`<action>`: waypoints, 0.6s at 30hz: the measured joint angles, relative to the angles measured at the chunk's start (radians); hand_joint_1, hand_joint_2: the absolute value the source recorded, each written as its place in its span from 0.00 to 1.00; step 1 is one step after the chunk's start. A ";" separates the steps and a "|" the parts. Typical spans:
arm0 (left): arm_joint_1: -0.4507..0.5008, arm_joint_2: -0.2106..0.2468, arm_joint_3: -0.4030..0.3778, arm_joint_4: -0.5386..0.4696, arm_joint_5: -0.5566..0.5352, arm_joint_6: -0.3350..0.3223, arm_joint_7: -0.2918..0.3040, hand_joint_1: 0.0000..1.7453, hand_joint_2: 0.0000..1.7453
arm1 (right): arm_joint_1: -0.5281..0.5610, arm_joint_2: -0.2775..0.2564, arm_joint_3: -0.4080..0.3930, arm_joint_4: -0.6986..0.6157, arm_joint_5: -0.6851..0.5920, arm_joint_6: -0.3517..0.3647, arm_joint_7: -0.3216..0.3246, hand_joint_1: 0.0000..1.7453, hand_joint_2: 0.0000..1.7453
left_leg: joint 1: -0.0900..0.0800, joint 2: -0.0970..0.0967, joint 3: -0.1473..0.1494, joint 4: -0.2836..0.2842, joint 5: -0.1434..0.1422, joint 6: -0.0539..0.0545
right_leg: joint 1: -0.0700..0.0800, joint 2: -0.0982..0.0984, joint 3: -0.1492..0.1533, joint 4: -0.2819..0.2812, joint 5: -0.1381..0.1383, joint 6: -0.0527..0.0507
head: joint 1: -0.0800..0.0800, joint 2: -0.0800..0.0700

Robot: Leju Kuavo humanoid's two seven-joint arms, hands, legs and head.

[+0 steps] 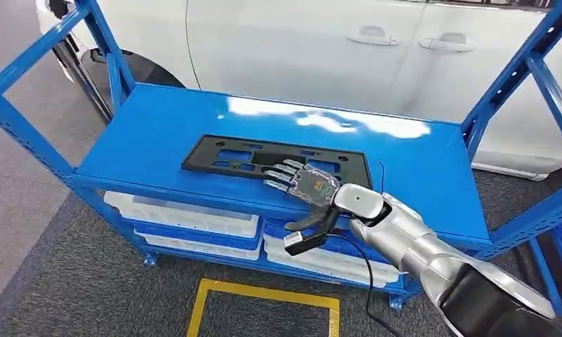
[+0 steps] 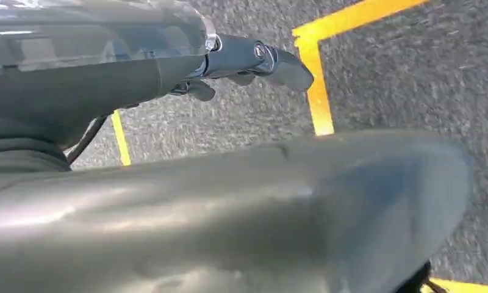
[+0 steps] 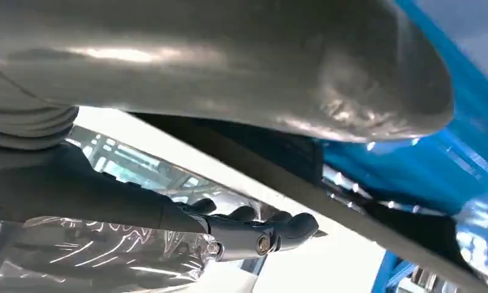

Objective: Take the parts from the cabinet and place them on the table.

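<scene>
Right hand (image 1: 308, 184) over black part (image 1: 229, 156), grip unclear.

- You will find no legible text, label, brand or number anywhere in these views.
- The right hand (image 1: 308, 184) carries a small green and orange marking on its clear back cover, too small for you to read.
</scene>
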 joint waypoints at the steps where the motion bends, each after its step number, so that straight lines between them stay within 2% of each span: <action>1: -0.001 -0.002 0.000 0.000 0.000 -0.001 0.000 0.00 0.00 | -0.002 0.001 0.000 0.000 0.002 0.000 0.000 0.00 0.00 | -0.007 0.003 -0.003 0.004 -0.004 -0.006 | 0.010 -0.005 0.012 -0.013 -0.011 -0.001 | 0.000 0.000; 2: -0.001 -0.002 0.000 0.000 0.000 -0.001 0.002 0.00 0.00 | -0.005 0.001 0.000 -0.003 0.002 0.000 0.000 0.00 0.00 | -0.006 0.003 -0.008 0.003 -0.004 -0.010 | 0.009 -0.004 0.021 -0.035 -0.027 -0.003 | 0.000 0.000; 4: 0.000 -0.002 0.000 0.000 0.000 -0.001 0.003 0.00 0.00 | -0.004 0.001 0.000 -0.003 0.002 0.000 0.000 0.00 0.00 | -0.004 0.009 -0.006 -0.003 -0.003 -0.018 | 0.011 0.003 0.019 -0.034 -0.026 -0.005 | 0.000 0.000; 5: -0.002 -0.002 0.000 0.000 0.000 -0.002 0.003 0.00 0.00 | -0.004 0.001 0.000 -0.003 0.002 0.000 0.000 0.00 0.00 | -0.011 0.009 -0.003 -0.002 -0.008 -0.026 | 0.000 0.004 0.028 -0.049 -0.022 -0.010 | 0.000 0.000; 6: -0.003 -0.002 0.000 0.000 0.000 -0.002 0.002 0.00 0.00 | -0.004 -0.002 0.000 -0.005 0.002 0.000 0.001 0.00 0.00 | -0.007 0.012 -0.003 0.015 -0.022 -0.031 | 0.000 -0.004 0.035 -0.056 -0.020 -0.013 | 0.000 0.000; 7: -0.003 -0.002 0.000 0.000 0.000 -0.002 0.002 0.00 0.00 | -0.007 -0.008 0.000 -0.006 0.002 0.000 0.001 0.00 0.00 | -0.007 0.018 -0.028 0.065 -0.054 -0.037 | -0.001 -0.005 0.039 -0.058 -0.021 -0.020 | 0.000 0.000; 9: -0.002 -0.002 0.000 0.000 0.000 -0.002 0.003 0.00 0.00 | -0.005 -0.016 0.000 -0.008 0.002 0.000 0.001 0.00 0.00 | -0.003 0.024 -0.108 0.220 -0.126 -0.046 | 0.003 -0.008 0.040 -0.057 -0.024 -0.025 | 0.000 0.000; 10: 0.000 -0.002 0.000 0.000 0.000 -0.002 0.003 0.00 0.00 | -0.003 -0.022 0.000 -0.008 0.002 0.000 0.002 0.00 0.00 | -0.002 0.025 -0.149 0.291 -0.146 -0.050 | 0.004 -0.008 0.040 -0.057 -0.024 -0.025 | 0.000 0.000; 11: 0.001 -0.002 0.000 0.000 0.000 -0.002 0.004 0.00 0.00 | -0.002 -0.023 0.000 -0.008 0.002 0.001 0.002 0.00 0.00 | -0.002 0.025 -0.162 0.307 -0.139 -0.052 | 0.004 -0.008 0.040 -0.057 -0.025 -0.025 | 0.000 0.000; 12: 0.001 -0.002 0.000 0.000 0.000 -0.002 0.004 0.00 0.00 | -0.001 -0.024 0.000 -0.008 0.002 0.001 0.003 0.00 0.00 | -0.001 0.025 -0.153 0.278 -0.109 -0.053 | 0.004 -0.008 0.041 -0.056 -0.025 -0.024 | 0.000 0.000; 13: 0.001 -0.002 0.000 0.000 0.000 -0.002 0.004 0.00 0.00 | -0.001 -0.024 0.000 -0.008 0.002 0.003 0.004 0.00 0.00 | 0.000 0.025 -0.122 0.207 -0.064 -0.052 | 0.004 -0.006 0.043 -0.056 -0.026 -0.022 | 0.000 0.000; 14: 0.000 -0.002 0.000 0.000 -0.001 -0.002 0.004 0.00 0.00 | -0.003 -0.024 -0.001 -0.008 0.002 0.004 0.009 0.00 0.00 | 0.002 0.025 -0.073 0.105 -0.011 -0.050 | 0.003 -0.005 0.045 -0.054 -0.029 -0.019 | 0.000 0.000; 15: -0.001 -0.002 0.000 0.000 -0.001 -0.002 0.004 0.00 0.00 | -0.006 -0.024 -0.002 -0.008 0.002 0.009 0.018 0.00 0.00 | 0.004 0.017 -0.034 0.023 0.022 -0.049 | 0.003 -0.005 0.045 -0.051 -0.031 -0.015 | 0.000 0.000; 16: -0.001 -0.002 0.000 0.000 -0.001 -0.002 0.004 0.00 0.00 | -0.011 -0.024 -0.002 -0.008 0.005 0.010 0.024 0.00 0.00 | -0.001 0.009 -0.029 0.001 0.014 -0.039 | 0.009 -0.001 0.044 -0.044 -0.034 -0.010 | 0.000 0.000; 17: 0.001 -0.002 0.000 0.000 -0.001 -0.002 0.003 0.00 0.00 | -0.016 -0.025 -0.004 -0.005 0.010 0.010 0.031 0.00 0.00 | -0.001 0.012 -0.032 -0.002 0.020 -0.029 | 0.007 0.002 0.043 -0.046 -0.032 -0.004 | 0.000 0.000; 18: 0.002 -0.002 0.000 0.000 -0.001 -0.001 0.004 0.00 0.00 | -0.022 -0.025 -0.007 0.002 0.014 0.011 0.034 0.00 0.00 | -0.003 0.012 -0.032 -0.001 0.019 -0.023 | 0.005 0.001 0.043 -0.047 -0.032 0.000 | 0.000 0.000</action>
